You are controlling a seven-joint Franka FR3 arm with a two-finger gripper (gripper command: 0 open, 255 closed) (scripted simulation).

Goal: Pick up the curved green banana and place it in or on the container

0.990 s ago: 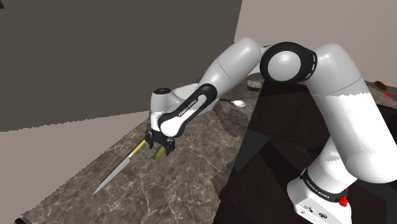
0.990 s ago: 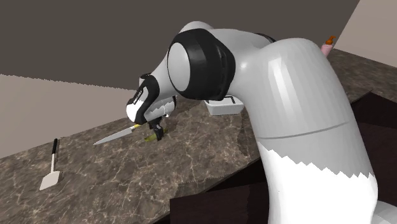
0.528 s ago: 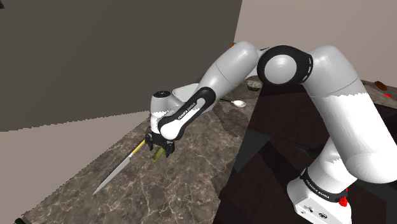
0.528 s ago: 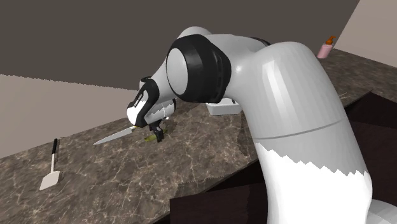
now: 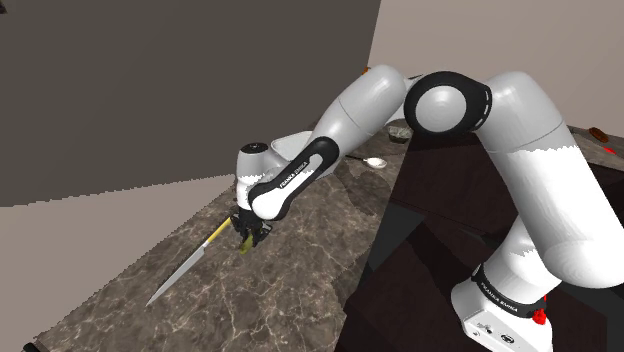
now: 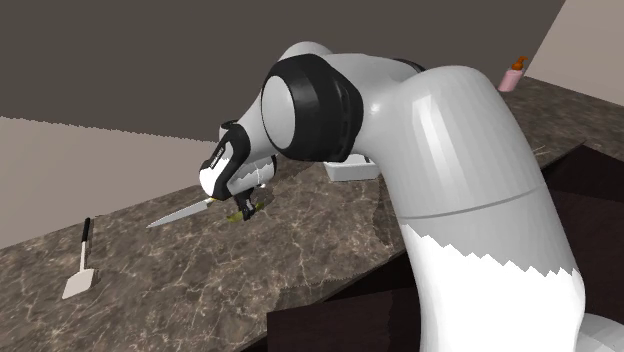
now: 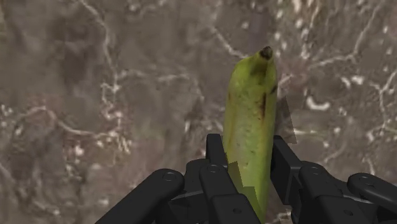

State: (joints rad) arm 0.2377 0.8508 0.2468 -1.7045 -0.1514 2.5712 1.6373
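Gripper [image 7: 249, 153] clamped on the green banana [image 7: 252, 102] just beside the knife [image 5: 183, 268]
The wrist view shows both black fingers [image 7: 216, 156] pressing the banana's sides above the marbled counter [image 7: 95, 95]; the second exterior view adds a spatula [image 6: 80, 262] well beyond the knife's tip and a white container [image 6: 347, 172] past its handle, partly behind the arm [image 6: 450, 150]

— How's the arm [image 5: 362, 100] posed?
— Elbow high, forearm sloping down, wrist bent, pincer [image 5: 249, 231] pointing steeply downward.
— And its fingers [image 7: 284, 162]?
— Closed in, clasping a green banana [image 7: 251, 108] between them, one on each side.
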